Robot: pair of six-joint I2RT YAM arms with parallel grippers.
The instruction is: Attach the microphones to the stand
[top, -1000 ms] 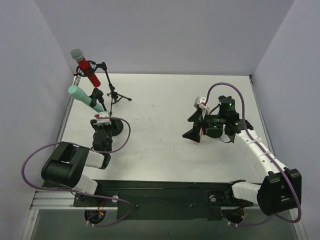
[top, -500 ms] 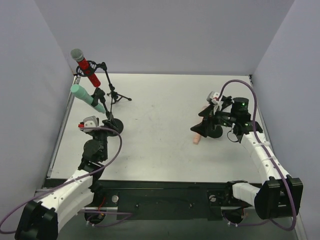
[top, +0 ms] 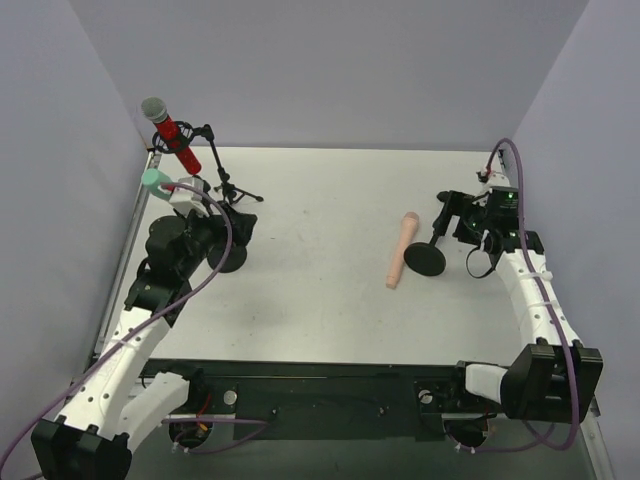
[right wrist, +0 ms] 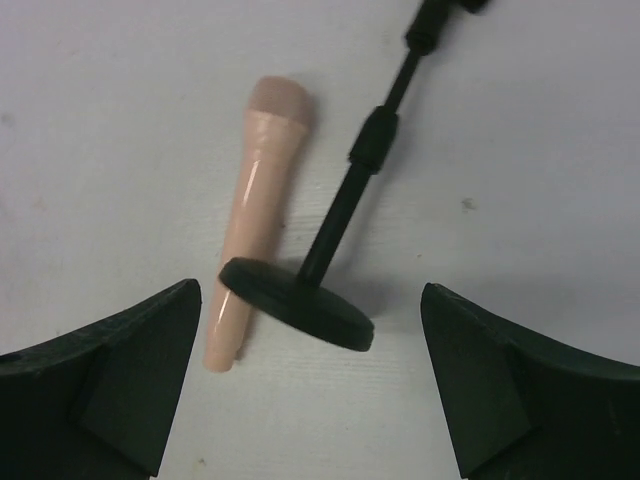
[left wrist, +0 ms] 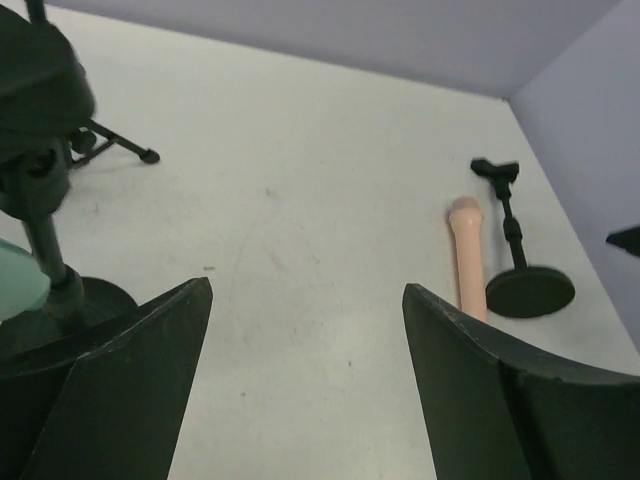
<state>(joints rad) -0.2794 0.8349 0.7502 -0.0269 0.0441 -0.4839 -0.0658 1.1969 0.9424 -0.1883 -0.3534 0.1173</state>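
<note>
Far-left corner: the red microphone (top: 175, 135) is sitting clipped in the tripod stand (top: 228, 185).
Left edge: the mint-green microphone (top: 151, 180) is peeking out from behind my left wrist, by the left round-base stand (left wrist: 60, 290).
Left gripper (left wrist: 305, 300): I am holding it wide open and empty, near that stand's base and well apart from the loose microphone.
Right of centre: the peach-pink microphone (top: 402, 250) is lying flat, just beside the base of the right round-base stand (top: 426, 258); I cannot tell whether they touch.
Right gripper (right wrist: 310, 292): it is hovering above that microphone and base near the right edge, fingers spread wide, gripping nothing.
</note>
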